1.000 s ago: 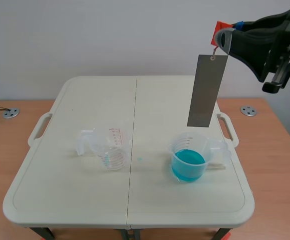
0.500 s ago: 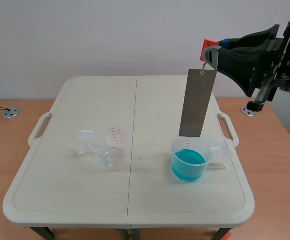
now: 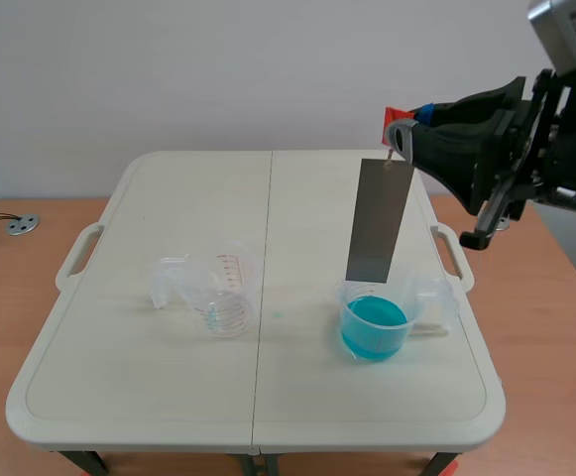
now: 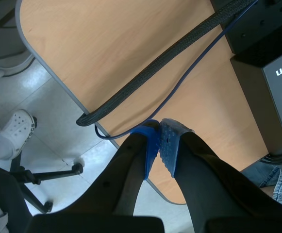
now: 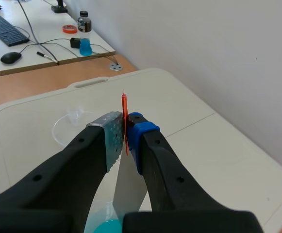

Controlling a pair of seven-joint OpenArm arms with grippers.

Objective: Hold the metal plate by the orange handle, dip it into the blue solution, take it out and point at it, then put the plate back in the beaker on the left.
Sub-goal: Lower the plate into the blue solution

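The right gripper [image 3: 399, 129] pinches the orange handle [image 3: 396, 112]. The metal plate [image 3: 377, 220], stiff, thin, likely light and prone to swing, hangs over the blue solution [image 3: 373, 319] near the desk's [image 3: 169, 397] right edge. The left gripper [image 4: 160, 141] is closed, empty.

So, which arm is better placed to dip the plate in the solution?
Right: the right pincer grips the orange handle, plate hanging over the blue solution. The left pincer is off the table.

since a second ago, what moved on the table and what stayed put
The right gripper, shut on the orange handle, carried the metal plate left and down; its lower end now hangs about at the rim of the blue solution beaker. That beaker and the empty beaker stayed put.
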